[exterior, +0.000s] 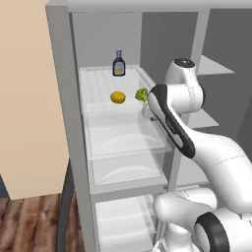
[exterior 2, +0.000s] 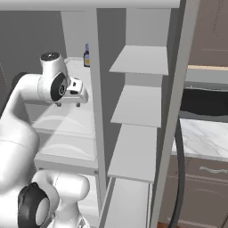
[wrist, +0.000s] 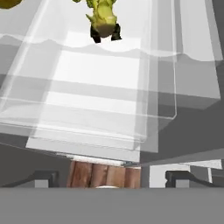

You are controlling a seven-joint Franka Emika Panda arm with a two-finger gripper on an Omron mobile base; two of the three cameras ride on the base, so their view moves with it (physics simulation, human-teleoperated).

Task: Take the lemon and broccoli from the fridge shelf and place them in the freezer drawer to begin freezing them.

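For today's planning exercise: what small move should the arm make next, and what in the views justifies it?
Probably ease the open gripper forward toward the broccoli. It and the lemon both lie untouched on the fridge shelf, and the broccoli sits nearer the hand.

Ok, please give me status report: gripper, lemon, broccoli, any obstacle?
Gripper open, empty, near the fridge shelf's front edge. Lemon and broccoli on that shelf, untouched. Dark bottle at shelf's back, not in the way.

Even, flat rendered light; soft blur throughout, pale sheen on the clear bins [wrist: 109,92], shadows perhaps faint.
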